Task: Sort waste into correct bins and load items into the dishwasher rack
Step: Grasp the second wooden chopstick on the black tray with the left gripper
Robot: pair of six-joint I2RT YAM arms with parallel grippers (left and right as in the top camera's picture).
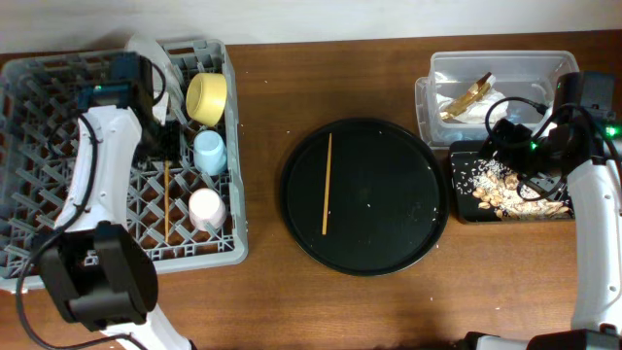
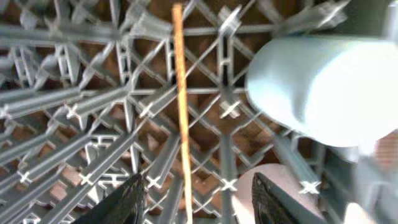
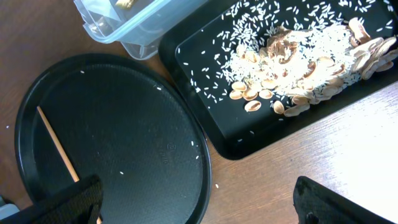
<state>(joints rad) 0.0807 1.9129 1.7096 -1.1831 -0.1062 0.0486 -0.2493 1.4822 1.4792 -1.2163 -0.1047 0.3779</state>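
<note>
Currently left end effector [image 2: 199,194] gapes astride chopstick [image 2: 180,93] beside blue cup [image 2: 323,87]; right end effector [image 3: 196,194] gapes too

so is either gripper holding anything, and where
Nothing held: left gripper is open, with the chopstick lying in the rack between its fingers; right gripper is open and empty.

I work at a robot test bench set up for kitchen clean-up. My left arm [image 1: 97,156] and right arm [image 1: 593,204] stand at one bare brown wooden table [image 1: 262,87], with black cables [image 1: 515,102] looping over the right one. Under my left gripper [image 2: 199,202] a grey dishwasher rack [image 1: 39,117] sits straight on the tabletop. Below my right gripper [image 3: 202,205] lie a round tray [image 3: 124,137], a black tray [image 3: 199,68] of food scraps [image 3: 292,62], and a clear tub [image 3: 130,31].
</note>
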